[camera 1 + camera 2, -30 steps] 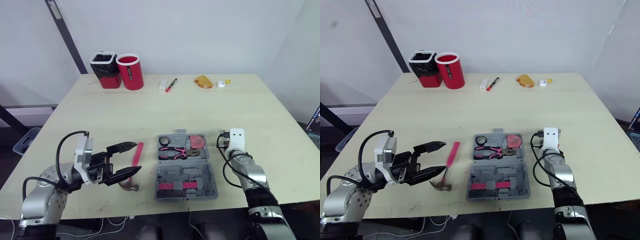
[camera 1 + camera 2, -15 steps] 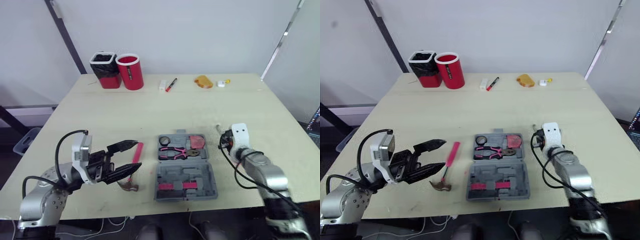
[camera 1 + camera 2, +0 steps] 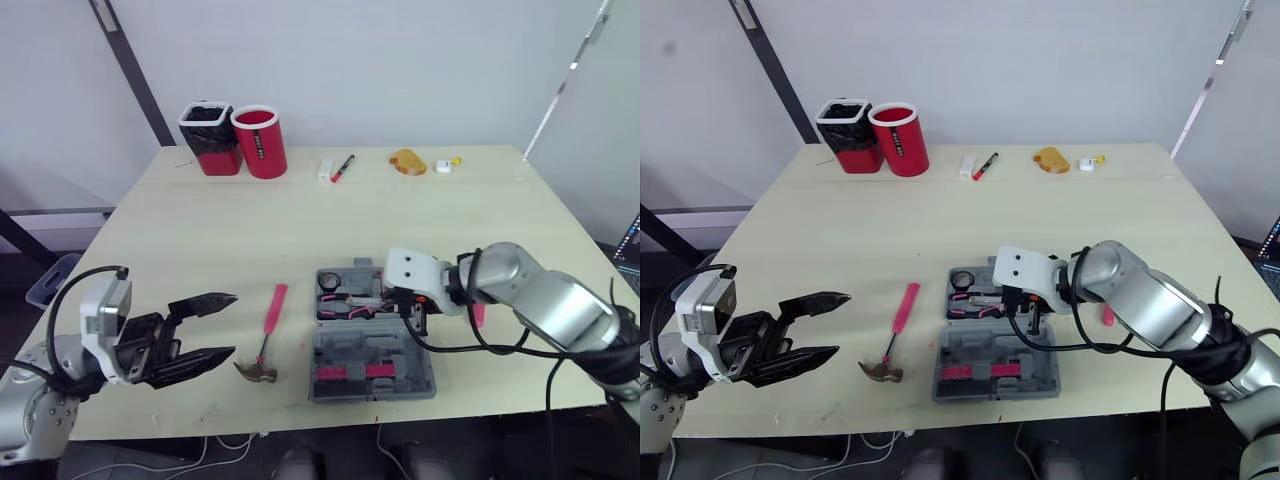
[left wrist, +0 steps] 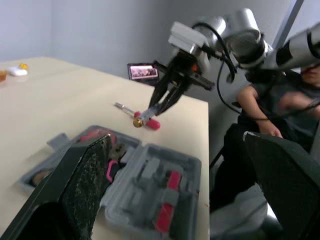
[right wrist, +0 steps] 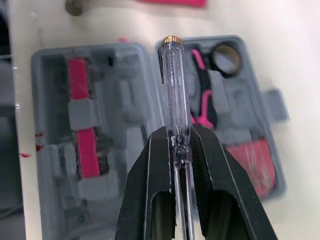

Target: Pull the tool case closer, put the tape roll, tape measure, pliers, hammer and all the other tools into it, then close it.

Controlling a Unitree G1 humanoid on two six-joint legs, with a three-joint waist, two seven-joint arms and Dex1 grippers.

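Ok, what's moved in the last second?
The right gripper swung from beside the case to over it, shut on a screwdriver. Its fingers were hidden earlier, so it is unclear when it took hold. The left gripper pulled back to the robot's left, away from the hammer, still open. Hammer, case and its contents stayed put.

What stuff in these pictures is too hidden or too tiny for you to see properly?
- Screwdriver tip: right wrist view, hidden between the fingers of the right gripper.
- Tape measure: eye views, covered by the right gripper's wrist.
- Small items at the far edge of the table: eye views, too small to name.
- Tool case near corner: left wrist view, behind a finger of the left gripper.
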